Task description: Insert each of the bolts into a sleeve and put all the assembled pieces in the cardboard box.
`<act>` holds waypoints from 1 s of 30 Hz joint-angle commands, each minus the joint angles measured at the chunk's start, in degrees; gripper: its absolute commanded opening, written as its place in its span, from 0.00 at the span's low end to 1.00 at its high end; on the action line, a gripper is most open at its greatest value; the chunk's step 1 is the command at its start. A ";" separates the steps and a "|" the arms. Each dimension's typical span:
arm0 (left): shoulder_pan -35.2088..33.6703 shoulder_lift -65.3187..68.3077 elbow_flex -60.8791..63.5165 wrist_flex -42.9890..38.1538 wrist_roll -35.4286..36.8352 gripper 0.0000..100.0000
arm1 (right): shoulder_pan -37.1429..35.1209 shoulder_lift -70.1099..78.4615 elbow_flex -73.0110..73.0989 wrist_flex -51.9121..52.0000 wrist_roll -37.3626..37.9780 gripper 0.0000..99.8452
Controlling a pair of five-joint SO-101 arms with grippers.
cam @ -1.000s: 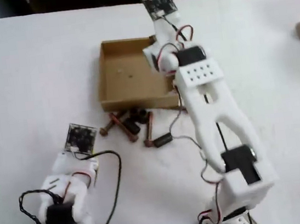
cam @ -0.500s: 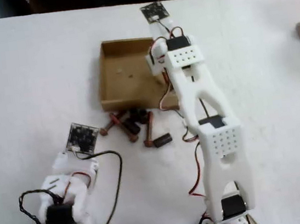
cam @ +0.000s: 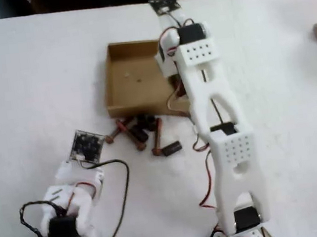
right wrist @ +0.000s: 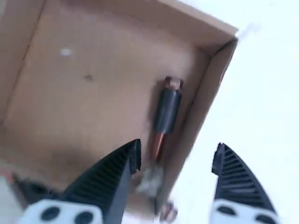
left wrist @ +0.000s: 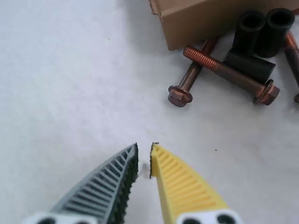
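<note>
- Since one assembled piece (right wrist: 166, 109), a bolt pushed through a dark sleeve, lies inside the cardboard box (right wrist: 93, 98) against its wall, just beyond the right gripper (right wrist: 177, 148), we judge that this piece's drop is done.
- Over the box's corner, we see the right gripper's fingers spread wide, holding nothing.
- Ahead of the left gripper (left wrist: 144, 153) and apart from it, we see the loose bolts (left wrist: 191, 81) and black sleeves (left wrist: 250, 25) heaped against the outside of the box wall, one bolt crossing another.
- We see the left gripper's fingers drawn almost together on nothing, low over the table (left wrist: 56, 70).
- Next, we think, the right gripper must lift clear of the box and move to the heap. The left must spread its fingers to take a single bolt or sleeve out of the tangle.
</note>
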 commanded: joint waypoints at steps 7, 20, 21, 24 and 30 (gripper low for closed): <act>-0.66 -0.40 -0.09 0.35 -0.53 0.08 | 2.24 -18.07 0.79 9.19 1.05 0.13; -0.66 -0.40 -0.09 0.35 -0.53 0.08 | 1.80 -48.48 44.04 8.84 7.65 0.03; -0.66 -0.40 -0.09 0.35 -0.53 0.08 | 1.45 -50.24 47.47 8.22 10.11 0.03; -0.66 -0.40 -0.09 0.44 -0.53 0.08 | -0.92 -55.08 57.58 5.93 19.96 0.03; -0.66 -0.40 -0.09 0.44 -0.53 0.08 | -4.26 -63.78 75.69 1.19 39.38 0.03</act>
